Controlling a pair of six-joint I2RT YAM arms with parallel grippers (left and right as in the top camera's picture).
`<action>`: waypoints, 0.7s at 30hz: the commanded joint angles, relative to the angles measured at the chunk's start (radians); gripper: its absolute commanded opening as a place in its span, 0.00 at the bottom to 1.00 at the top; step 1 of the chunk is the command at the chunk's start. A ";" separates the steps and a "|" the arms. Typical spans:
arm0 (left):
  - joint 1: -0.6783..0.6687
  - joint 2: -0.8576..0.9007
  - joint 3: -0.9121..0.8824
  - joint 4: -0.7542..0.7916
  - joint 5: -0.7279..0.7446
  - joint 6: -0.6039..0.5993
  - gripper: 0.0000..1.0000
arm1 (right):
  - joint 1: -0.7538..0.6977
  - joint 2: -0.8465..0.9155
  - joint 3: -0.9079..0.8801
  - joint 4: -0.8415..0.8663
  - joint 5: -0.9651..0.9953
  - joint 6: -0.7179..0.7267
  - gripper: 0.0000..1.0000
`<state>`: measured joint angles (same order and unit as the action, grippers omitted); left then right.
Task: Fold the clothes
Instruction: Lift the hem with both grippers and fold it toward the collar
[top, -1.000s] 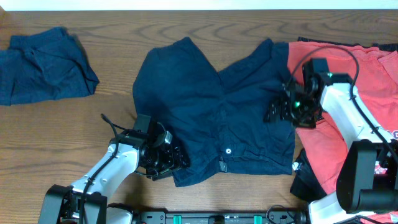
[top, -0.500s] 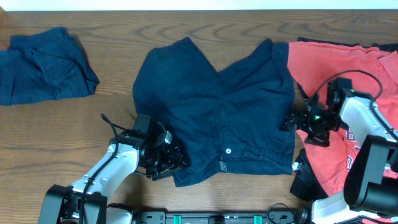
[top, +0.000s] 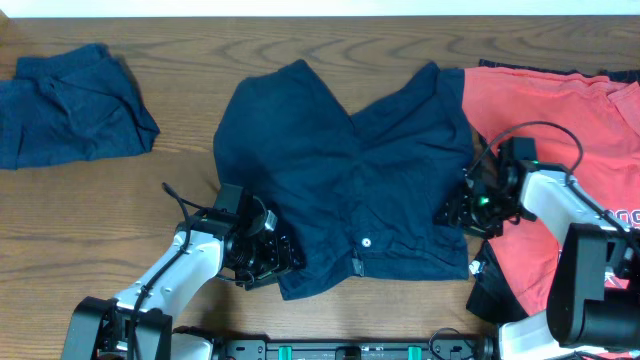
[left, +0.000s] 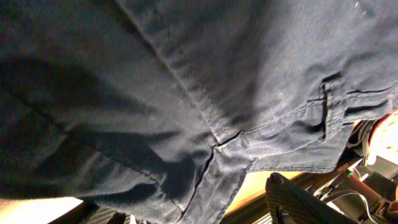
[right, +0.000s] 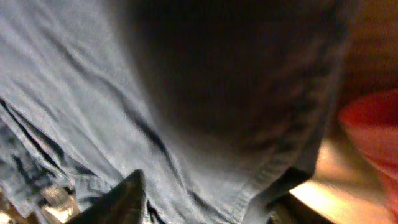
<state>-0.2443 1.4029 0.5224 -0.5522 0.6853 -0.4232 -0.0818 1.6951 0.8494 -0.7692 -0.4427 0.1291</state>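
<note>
Left fingers (left: 298, 202) and right fingers (right: 115, 202) sit at the navy garment (top: 340, 180) edges; whether clamped, cannot tell.

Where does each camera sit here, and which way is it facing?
Overhead: above the table, looking straight down; both arms show, at the navy garment.
Left wrist: on the left arm, close on that garment's seams; one own jaw lower right.
Right wrist: close on its hem, coral-red shirt at right; a jaw lower left.
Shared: the navy garment.
</note>
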 joint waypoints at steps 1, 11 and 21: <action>-0.003 0.030 -0.029 0.029 -0.090 0.018 0.61 | 0.051 0.029 -0.027 0.025 -0.006 0.025 0.30; -0.003 0.030 -0.029 0.032 -0.090 0.018 0.06 | 0.090 0.029 -0.027 0.056 0.025 0.057 0.01; -0.003 -0.018 -0.018 0.045 -0.087 0.022 0.06 | 0.091 0.026 0.000 0.028 0.122 0.052 0.01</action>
<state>-0.2451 1.4166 0.5041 -0.5152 0.6220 -0.4149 -0.0021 1.7103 0.8368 -0.7326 -0.4137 0.1757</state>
